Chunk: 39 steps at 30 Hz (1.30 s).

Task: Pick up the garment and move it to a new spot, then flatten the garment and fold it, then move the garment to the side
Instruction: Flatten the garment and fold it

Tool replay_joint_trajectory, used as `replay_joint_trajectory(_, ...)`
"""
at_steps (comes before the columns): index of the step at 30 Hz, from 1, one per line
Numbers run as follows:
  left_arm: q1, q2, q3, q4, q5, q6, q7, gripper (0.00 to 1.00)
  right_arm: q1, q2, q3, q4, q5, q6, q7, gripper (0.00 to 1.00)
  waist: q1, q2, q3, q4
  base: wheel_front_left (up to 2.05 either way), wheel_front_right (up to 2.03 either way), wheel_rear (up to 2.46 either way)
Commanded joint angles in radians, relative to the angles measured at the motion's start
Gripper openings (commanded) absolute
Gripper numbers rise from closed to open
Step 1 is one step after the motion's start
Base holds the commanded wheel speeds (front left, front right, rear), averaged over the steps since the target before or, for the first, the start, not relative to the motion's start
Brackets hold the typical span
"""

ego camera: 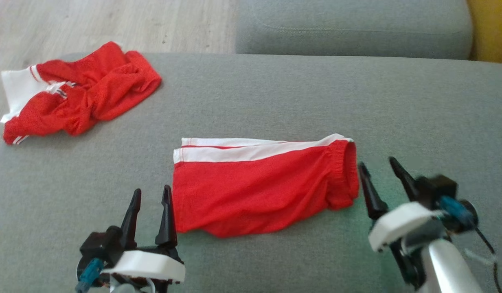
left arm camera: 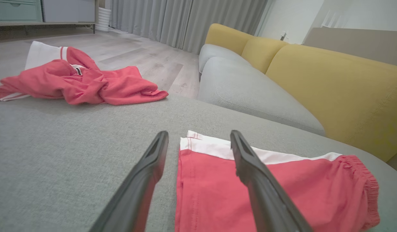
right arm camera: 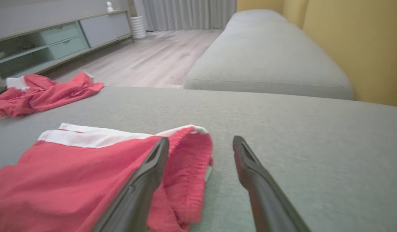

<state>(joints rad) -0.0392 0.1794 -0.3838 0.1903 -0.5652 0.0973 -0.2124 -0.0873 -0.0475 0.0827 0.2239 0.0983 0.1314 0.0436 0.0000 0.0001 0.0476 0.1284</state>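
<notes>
The folded red garment (ego camera: 259, 191) (white stripe along its far edge) lies flat on the grey sofa seat (ego camera: 316, 101). The left gripper (ego camera: 152, 189) sits at its left edge and the right gripper (ego camera: 376, 162) at its waistband end. Both have their 2 fingers apart and hold nothing. A crumpled red heap (ego camera: 80, 93) lies well off to its far left.

both jaws wide apart, empty

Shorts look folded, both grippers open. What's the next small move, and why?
Probably ease both inward to pinch the folded shorts at its ends. The left gripper sits open beside the hem end, the right gripper open beside the waistband, neither holding cloth.
</notes>
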Motion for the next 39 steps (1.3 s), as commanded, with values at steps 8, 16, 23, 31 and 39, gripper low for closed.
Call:
replay_joint_trajectory(8, -0.045, -0.004, 0.022, -0.037, 0.003, 0.009, -0.008, 1.0, -0.165, -0.003, 0.05, 0.106, -0.027, -0.001, 0.07, 1.0, 0.0, -0.0001, 0.043, 0.045, 0.0, 0.0, 0.0)
replay_joint_trajectory(16, -0.06, -0.008, 0.032, -0.027, -0.003, 0.013, -0.018, 1.0, -0.223, -0.003, -0.001, 0.251, -0.078, -0.001, 0.117, 1.0, 0.0, -0.0001, 0.079, 0.068, 0.0, 0.0, 0.0)
replay_joint_trajectory(23, -0.067, -0.015, 0.033, -0.018, -0.002, 0.014, -0.026, 1.0, -0.258, -0.003, 0.007, 0.352, 0.018, -0.001, 0.18, 1.0, 0.0, -0.0001, 0.09, 0.069, 0.0, 0.0, 0.0)
replay_joint_trajectory(31, -0.075, -0.022, 0.028, -0.004, 0.0, 0.011, -0.032, 1.0, -0.316, -0.003, 0.059, 0.408, 0.117, -0.001, 0.238, 0.0, 0.0, -0.0001, 0.082, 0.046, 0.0, 0.0, 0.0)
replay_joint_trajectory(39, -0.078, -0.028, 0.014, -0.014, 0.008, 0.011, -0.035, 1.0, -0.353, -0.04, -0.019, 0.364, 0.089, -0.001, 0.312, 0.0, 0.0, -0.0001, 0.069, 0.009, 0.0, 0.0, 0.0)
